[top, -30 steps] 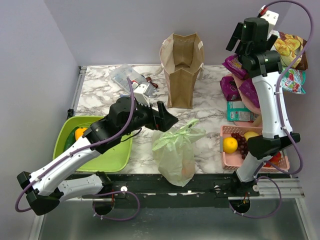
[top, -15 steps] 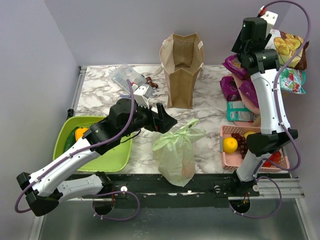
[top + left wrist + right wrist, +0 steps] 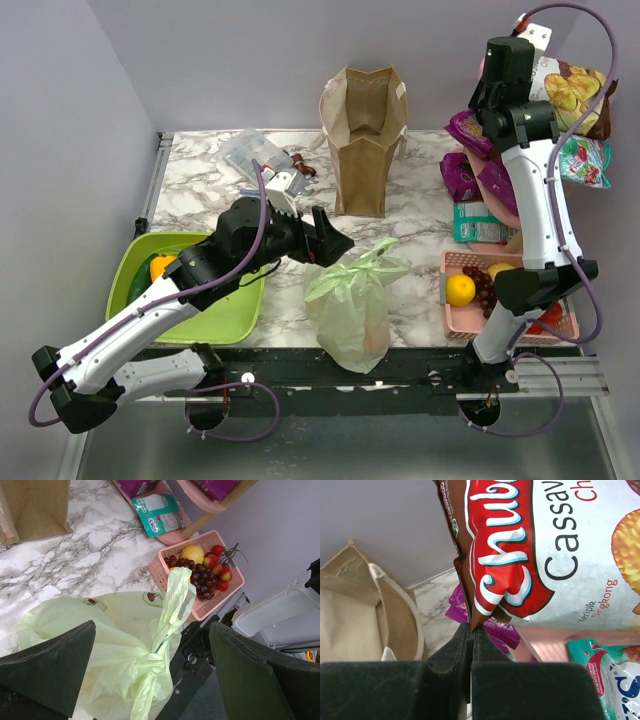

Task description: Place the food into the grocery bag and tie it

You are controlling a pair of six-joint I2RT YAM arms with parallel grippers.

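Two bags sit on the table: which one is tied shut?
The pale green plastic bag near the front edge: its handles are knotted together, while the brown paper bag behind it stands open-topped.

the marbled tabletop (image 3: 200,190) bore a brown paper bag (image 3: 365,150) at the rear, a pale green grocery bag (image 3: 350,310) near the front, a green tray (image 3: 225,315) left, a pink basket (image 3: 460,318) right.

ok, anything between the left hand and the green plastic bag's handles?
Nothing visible. The open left hand hangs above the green plastic bag, whose handles stand free between its fingers in the wrist view. The brown paper bag is behind, the pink fruit basket off to the right.
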